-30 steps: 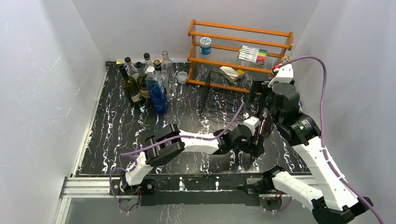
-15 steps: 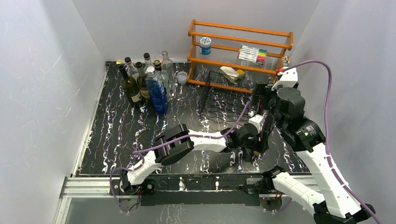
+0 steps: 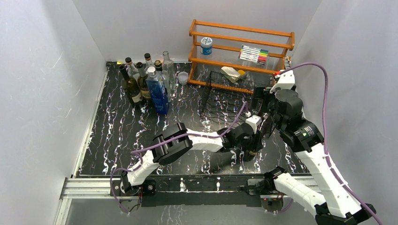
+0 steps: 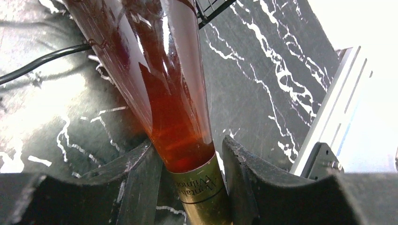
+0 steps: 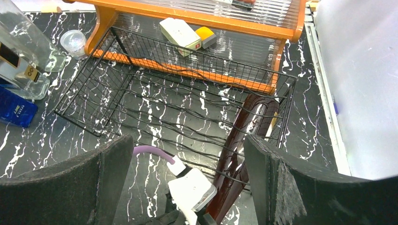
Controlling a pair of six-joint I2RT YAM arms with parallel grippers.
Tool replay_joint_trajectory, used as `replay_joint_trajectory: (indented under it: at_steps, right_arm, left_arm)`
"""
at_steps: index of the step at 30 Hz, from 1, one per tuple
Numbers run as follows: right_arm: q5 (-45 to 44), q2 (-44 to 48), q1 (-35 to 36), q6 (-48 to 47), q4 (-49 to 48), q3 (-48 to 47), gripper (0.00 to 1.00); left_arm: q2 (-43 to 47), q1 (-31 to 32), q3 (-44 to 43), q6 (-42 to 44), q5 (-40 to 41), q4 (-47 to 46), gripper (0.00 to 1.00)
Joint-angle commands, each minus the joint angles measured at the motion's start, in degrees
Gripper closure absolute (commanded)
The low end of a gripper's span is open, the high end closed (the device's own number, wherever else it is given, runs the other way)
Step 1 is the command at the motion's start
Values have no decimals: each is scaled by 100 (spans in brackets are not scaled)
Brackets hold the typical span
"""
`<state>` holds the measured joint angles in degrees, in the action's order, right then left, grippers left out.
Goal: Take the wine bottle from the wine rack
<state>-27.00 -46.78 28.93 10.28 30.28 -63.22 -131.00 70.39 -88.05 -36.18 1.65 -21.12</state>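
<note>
**Left jaws closing on the bottle neck – you are at the grasp**

A second ago your left gripper (image 4: 190, 154) stood wide. Now its jaws have drawn in around the neck of the wine bottle (image 4: 173, 108), right at the gold foil. In the wrist view one finger lies against the glass and the other looks a sliver away, so you cannot tell yet whether the pinch is firm. Judge this as the grasp being made, with the pull-out not yet begun.

The wine bottle lies in the right-end slot of the wine rack (image 5: 199, 51). Its base points toward the orange shelf (image 5: 187, 18) and its neck pokes out over the rack's near edge. Your right gripper (image 5: 185, 140) hangs above the rack with its jaws spread wide and nothing between them.

Mind the edges:
- **Rack side:** the rack's right side wires run just beside the bottle body, so a sideways swing would likely snag.
- **Back:** the orange shelf stands close behind the rack, so nothing can leave that way.
- **Right:** the side wall (image 5: 356, 93) is near on that side.

The open room is toward you. The marbled surface (image 3: 122, 131) between the rack and the arm bases is bare, and the standing bottles (image 3: 145, 84) are well apart to the left. A draw along the slot toward the bases looks cleanest. Watch the purple cable (image 5: 150, 151) by the left wrist, and the right arm overhead if you lift.
</note>
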Motion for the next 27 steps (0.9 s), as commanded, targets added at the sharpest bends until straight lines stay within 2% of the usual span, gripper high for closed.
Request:
replay_joint_trajectory:
  at_steps: [1,4,9,16,22,27]
  right_arm:
    - [54,108,-19,-54,-282,17,2]
    - [57,139,-19,-92,-335,65,2]
    - [422,238,-19,-247,-576,220,2]
    - [628,157,-21,-205,-715,270,2]
    - [616,204,-19,-215,-755,322,2]
    - [715,261,-18,-202,-878,452,2]
  left_arm:
    - [775,-57,436,522,-325,11,85]
    - [1077,-74,644,521,-401,106,93]
    - [1657,-78,1127,621,-428,168,100]
    - [2250,-111,1735,507,-637,-7,100]
    - [2917,-120,2901,183,-981,-1245,100]
    - [3411,-118,3451,312,-827,-1128,100]
